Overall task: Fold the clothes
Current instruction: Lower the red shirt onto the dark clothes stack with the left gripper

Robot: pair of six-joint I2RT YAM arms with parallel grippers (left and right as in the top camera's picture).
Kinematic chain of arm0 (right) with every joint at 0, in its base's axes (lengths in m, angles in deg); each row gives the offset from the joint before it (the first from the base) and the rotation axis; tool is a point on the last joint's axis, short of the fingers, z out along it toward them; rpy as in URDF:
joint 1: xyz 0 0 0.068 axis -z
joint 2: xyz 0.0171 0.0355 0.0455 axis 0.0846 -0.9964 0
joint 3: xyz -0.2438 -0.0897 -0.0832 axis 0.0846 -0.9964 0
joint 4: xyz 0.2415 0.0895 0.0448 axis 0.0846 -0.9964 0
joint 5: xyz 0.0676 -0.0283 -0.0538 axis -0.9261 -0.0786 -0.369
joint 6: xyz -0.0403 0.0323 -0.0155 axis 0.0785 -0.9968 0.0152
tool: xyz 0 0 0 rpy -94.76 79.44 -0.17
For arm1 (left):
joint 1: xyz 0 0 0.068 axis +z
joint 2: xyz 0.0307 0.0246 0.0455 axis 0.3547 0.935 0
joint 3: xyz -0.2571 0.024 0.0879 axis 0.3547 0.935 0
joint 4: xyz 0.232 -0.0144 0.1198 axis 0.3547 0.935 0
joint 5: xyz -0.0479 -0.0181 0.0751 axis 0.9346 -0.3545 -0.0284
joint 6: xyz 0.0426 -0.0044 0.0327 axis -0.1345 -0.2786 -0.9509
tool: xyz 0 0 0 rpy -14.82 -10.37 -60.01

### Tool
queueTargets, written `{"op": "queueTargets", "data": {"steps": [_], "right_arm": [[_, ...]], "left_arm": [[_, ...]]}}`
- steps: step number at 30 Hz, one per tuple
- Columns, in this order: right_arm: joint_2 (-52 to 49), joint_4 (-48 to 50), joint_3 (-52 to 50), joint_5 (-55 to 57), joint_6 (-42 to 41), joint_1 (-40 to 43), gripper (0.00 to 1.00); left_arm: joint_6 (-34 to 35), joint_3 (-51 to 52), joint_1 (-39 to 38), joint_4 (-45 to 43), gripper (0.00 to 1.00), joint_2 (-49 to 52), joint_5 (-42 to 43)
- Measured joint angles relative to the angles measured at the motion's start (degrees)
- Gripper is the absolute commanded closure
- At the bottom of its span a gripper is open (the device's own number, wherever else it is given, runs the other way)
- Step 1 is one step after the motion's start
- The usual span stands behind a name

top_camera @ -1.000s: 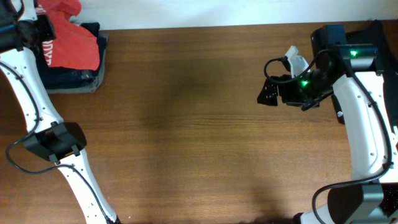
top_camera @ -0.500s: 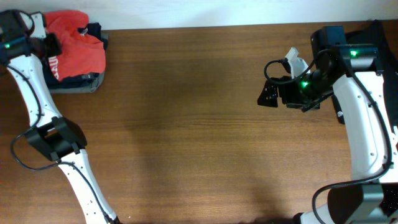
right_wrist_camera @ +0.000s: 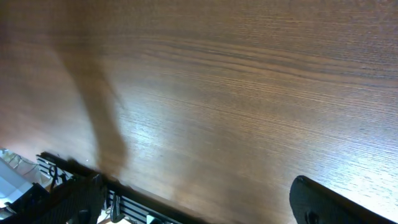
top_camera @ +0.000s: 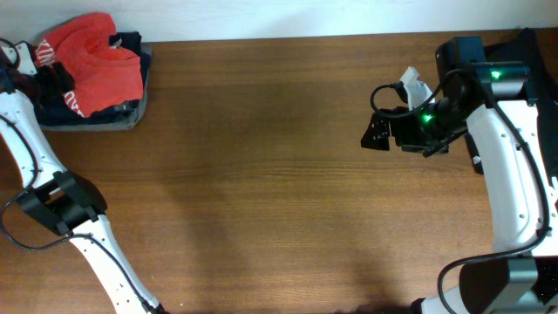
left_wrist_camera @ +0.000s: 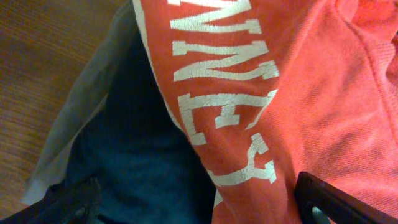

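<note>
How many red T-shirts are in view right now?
1. The red-orange T-shirt lies bunched atop the dark navy folded garments, top left in the overhead view; the stack may hide more.

The T-shirt (top_camera: pixel 100 65) lies on top of a stack of folded garments (top_camera: pixel 122 113) at the far left corner of the bench (top_camera: pixel 261 174). The left pincer (left_wrist_camera: pixel 199 200) is at the stack's left edge, over the shirt. The right pincer (top_camera: pixel 376 131) hangs above bare bench, well apart on the right.

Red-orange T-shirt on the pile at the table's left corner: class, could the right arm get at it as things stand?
Probably not. The right gripper hangs open over bare table far across from the red-orange T-shirt; the left gripper, open, is right over it.
</note>
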Motion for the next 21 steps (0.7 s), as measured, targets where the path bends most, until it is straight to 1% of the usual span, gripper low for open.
{"op": "queueTargets", "data": {"steps": [4, 7, 8, 9, 10, 11, 12, 13, 16, 21], "right_arm": [[0.0, 0.0, 0.0, 0.0, 0.0, 0.0, 0.01], [0.0, 0.0, 0.0, 0.0, 0.0, 0.0, 0.01], [0.0, 0.0, 0.0, 0.0, 0.0, 0.0, 0.01], [0.0, 0.0, 0.0, 0.0, 0.0, 0.0, 0.01], [0.0, 0.0, 0.0, 0.0, 0.0, 0.0, 0.01], [0.0, 0.1, 0.0, 0.0, 0.0, 0.0, 0.01], [0.0, 0.2, 0.0, 0.0, 0.0, 0.0, 0.01], [0.0, 0.2, 0.0, 0.0, 0.0, 0.0, 0.01], [0.0, 0.2, 0.0, 0.0, 0.0, 0.0, 0.01], [0.0, 0.2, 0.0, 0.0, 0.0, 0.0, 0.01]], "left_arm": [[1.7, 0.0, -0.3, 0.3, 0.01, -1.0, 0.0], [2.7, 0.1, -0.6, 0.4, 0.04, -3.8, 0.0], [3.0, 0.2, -0.7, 0.3, 0.07, -5.4, 0.0], [3.1, 0.2, -0.8, 0.0, 0.38, -6.6, 0.0], [3.3, 0.2, -1.0, -0.7, 0.6, -8.3, 0.0], [3.6, 0.2, -1.2, -2.3, 0.79, -9.9, 0.0], [3.7, 0.1, -1.5, -4.6, 0.94, -11.4, 0.0], [3.7, 0.1, -1.8, -6.5, 1.0, -12.5, 0.0], [3.7, -0.5, -3.4, -11.7, 1.0, -14.5, 0.0], [3.7, -0.7, -6.3, -17.9, 0.99, -12.9, 0.0]]}}
